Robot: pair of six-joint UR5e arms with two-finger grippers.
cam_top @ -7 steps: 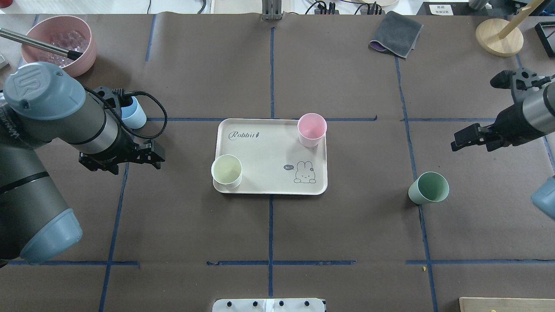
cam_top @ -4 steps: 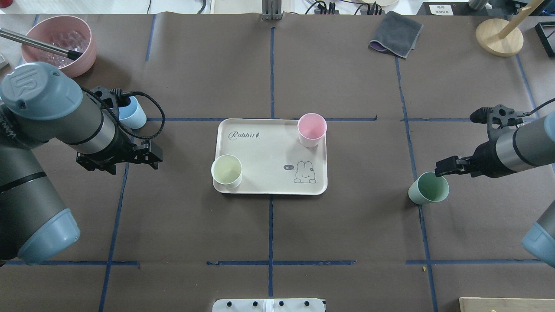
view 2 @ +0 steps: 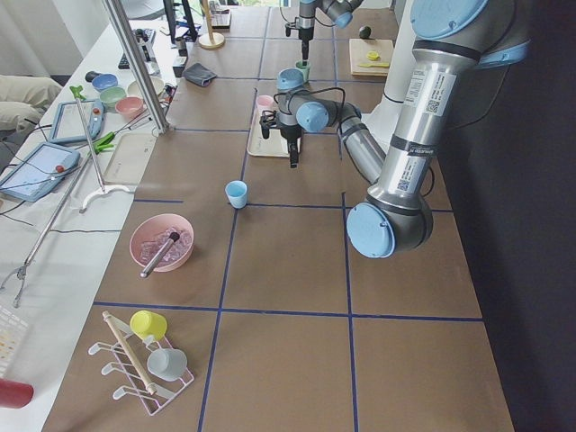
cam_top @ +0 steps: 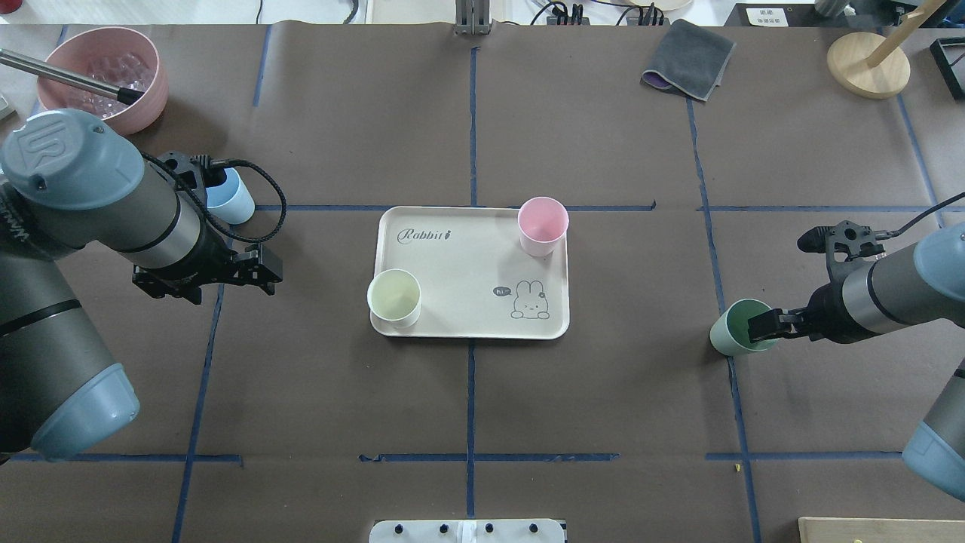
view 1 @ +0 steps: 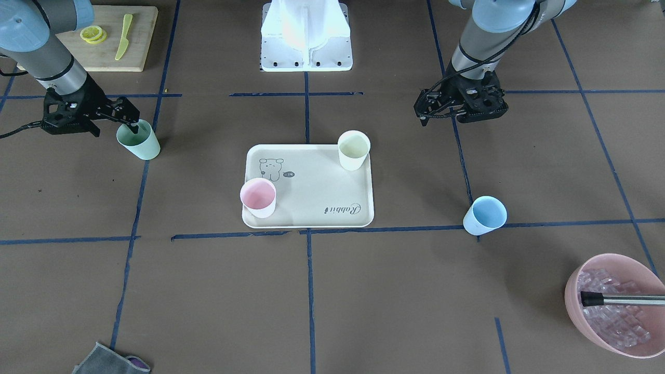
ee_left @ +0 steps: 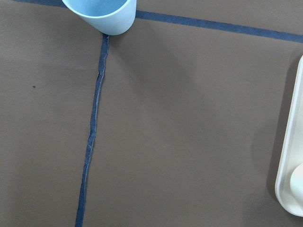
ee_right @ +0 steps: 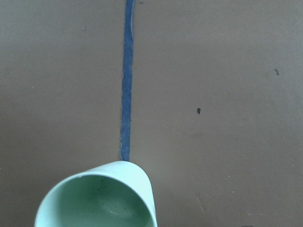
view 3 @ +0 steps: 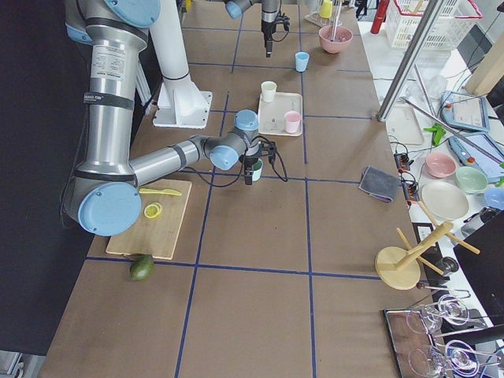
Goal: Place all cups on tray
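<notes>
The cream tray point(cam_top: 467, 260) lies mid-table with a pink cup point(cam_top: 542, 225) at its far right corner and a cream-white cup point(cam_top: 393, 296) at its near left corner. A mint green cup point(cam_top: 735, 332) stands on the table to the right. My right gripper point(cam_top: 760, 326) is at its rim, open, one fingertip dipping into the mouth point(view 1: 134, 126). The light blue cup point(cam_top: 234, 200) stands on the table to the left, partly behind my left arm. My left gripper point(cam_top: 268, 269) hovers open and empty between that cup and the tray.
A pink bowl point(cam_top: 154, 90) of clear cubes with a metal rod sits far left. A grey cloth point(cam_top: 690, 59) and a wooden stand point(cam_top: 867, 68) lie far right. A cutting board point(view 1: 135, 47) with a lemon slice and a knife is by the right arm's base.
My right arm swung in from the table's right edge and came down onto the mint green cup's rim. The left gripper stayed in place.
</notes>
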